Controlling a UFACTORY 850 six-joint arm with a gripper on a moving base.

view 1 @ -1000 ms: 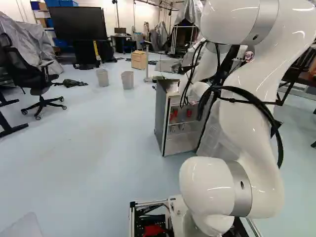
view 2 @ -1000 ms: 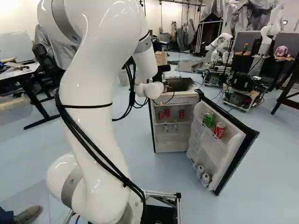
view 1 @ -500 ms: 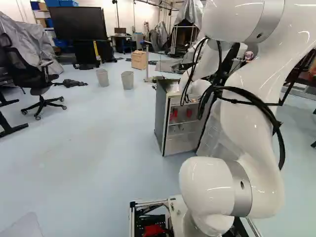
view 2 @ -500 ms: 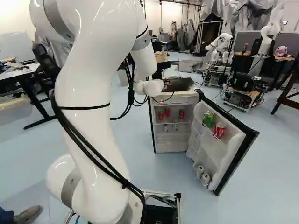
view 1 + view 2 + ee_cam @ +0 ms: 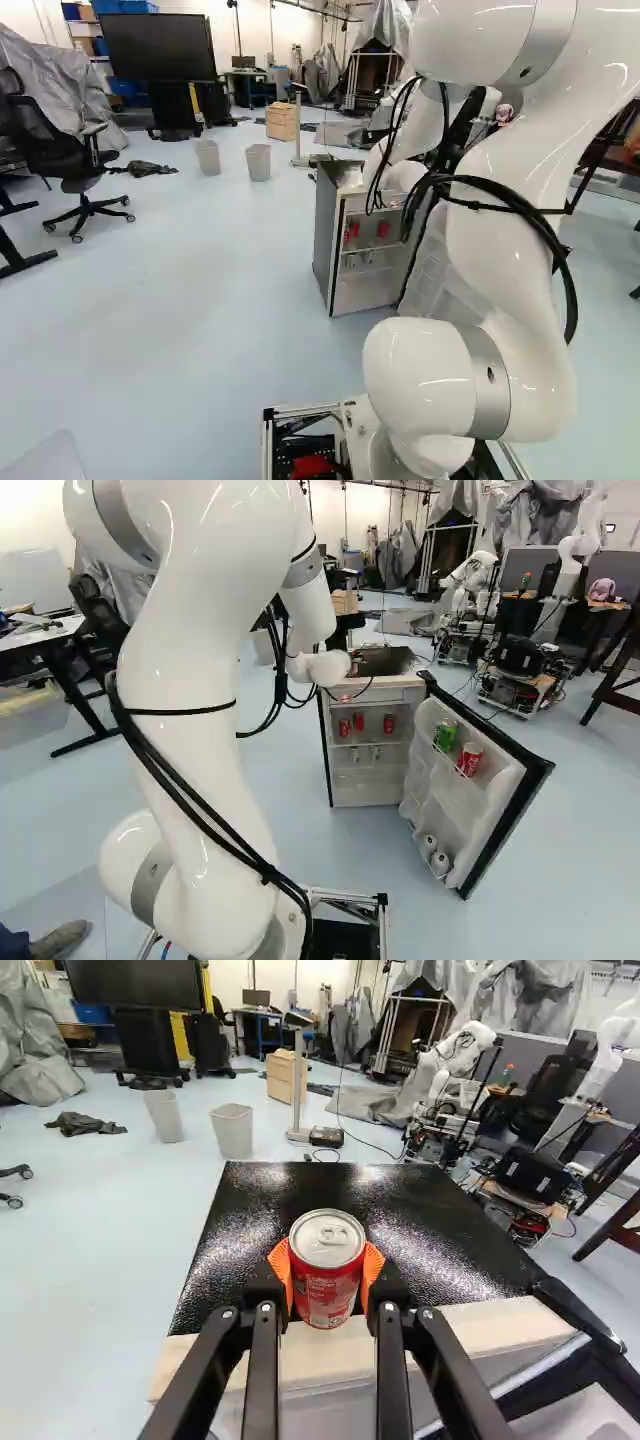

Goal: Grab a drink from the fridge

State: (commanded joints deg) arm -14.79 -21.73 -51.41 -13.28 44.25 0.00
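Over the fridge's top, near its front edge, the drink is already in hand.

- Done, by the look of it: a red can point(image 5: 327, 1285) is out among the open air above the black fridge top point(image 5: 300, 1192) – the grab itself seems achieved.
- Left, as I judge it: carrying the can clear, or setting it down if that is wanted. The fridge point(image 5: 325, 240) has its door point(image 5: 501, 830) wide open; the task sentence doesn't ask for closing it.
- The gripper point(image 5: 327, 1268) is closed upon the can, an orange pad pressed to each side of it. The can stands upright between them, lid up. Whether its base touches the top, I cannot tell.
- The arm point(image 5: 190, 680) rises high from its base joint, bends over at the elbow, then slopes down and forward, so the wrist point(image 5: 325, 668) sits by the fridge's upper front edge, fingers reaching ahead.
- Other drinks are inside: red cans point(image 5: 388, 723) on the upper shelf – and a green can point(image 5: 446, 735) in the door.
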